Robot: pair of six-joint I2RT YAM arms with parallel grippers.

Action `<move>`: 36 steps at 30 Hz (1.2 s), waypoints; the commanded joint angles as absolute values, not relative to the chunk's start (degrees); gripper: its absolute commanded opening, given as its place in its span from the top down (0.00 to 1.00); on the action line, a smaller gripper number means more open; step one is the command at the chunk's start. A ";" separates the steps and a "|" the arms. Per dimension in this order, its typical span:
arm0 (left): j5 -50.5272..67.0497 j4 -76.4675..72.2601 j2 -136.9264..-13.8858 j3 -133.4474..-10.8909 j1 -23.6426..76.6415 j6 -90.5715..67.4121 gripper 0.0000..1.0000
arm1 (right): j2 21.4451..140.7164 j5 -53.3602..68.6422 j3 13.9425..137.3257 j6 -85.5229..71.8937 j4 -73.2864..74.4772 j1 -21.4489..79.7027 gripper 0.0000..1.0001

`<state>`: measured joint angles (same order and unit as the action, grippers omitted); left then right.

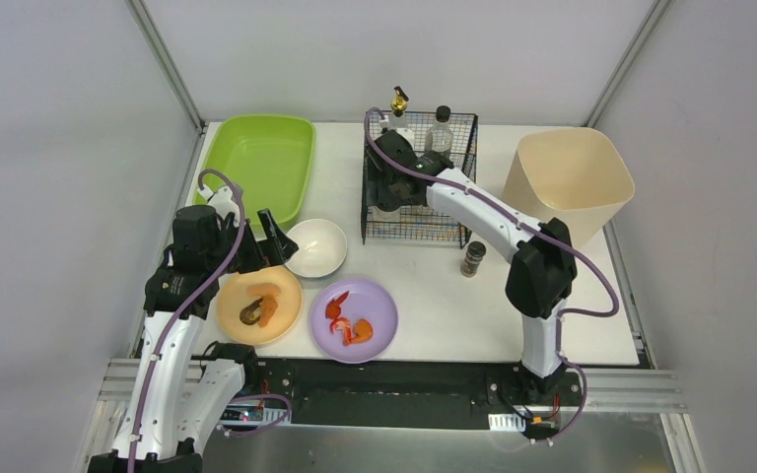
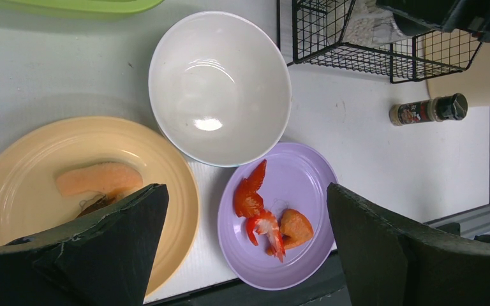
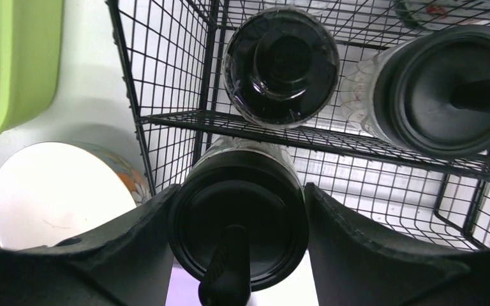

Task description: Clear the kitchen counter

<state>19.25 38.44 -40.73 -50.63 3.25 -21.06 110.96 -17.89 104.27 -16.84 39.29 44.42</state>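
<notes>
L gripper spread wide, nothing between its fingers, hanging over the kitchen counter at abt 8 o'clock from the counter centre (top view). In its wrist view the gap lies over where three dishes meet:
- white bowl, empty, at 12 o'clock from the gap
- yellow plate at 9 o'clock, w/ an orange-pink food slice and a dark bit partly hidden by the L finger
- purple plate, its rim tucked under the bowl's edge, carrying red shrimp pieces and an orange chunk

R gripper is at the black wire basket, 12 o'clock on the counter, pressed from both sides on a black-lidded jar. Can't tell if the jar is resting on the basket floor. Past it in the R wrist view: another dark-capped bottle at 12 o'clock and a second black-lidded jar at 2 o'clock, both inside the wire.

Elsewhere, top view: green tray at 10 o'clock, beige bin at 2 o'clock, small spice jar upright just beside the basket's near R corner. Its label has dark, red and white print, too small to read. No other brand or writing legible.
</notes>
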 commanded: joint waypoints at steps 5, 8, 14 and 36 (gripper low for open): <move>19.95 37.18 -40.04 -50.33 2.49 -21.10 0.00 | 114.55 -17.66 108.66 -17.64 35.77 43.72 0.50; 19.81 37.18 -39.99 -50.32 2.51 -21.10 0.00 | 115.66 -17.45 108.97 -17.84 35.97 43.77 0.44; 19.76 37.18 -40.03 -50.35 2.54 -21.09 0.00 | 115.21 -17.47 109.25 -17.93 36.35 43.96 0.18; 19.61 37.18 -39.49 -50.41 2.48 -20.96 0.00 | 82.71 -28.18 83.94 -15.31 34.00 44.72 0.01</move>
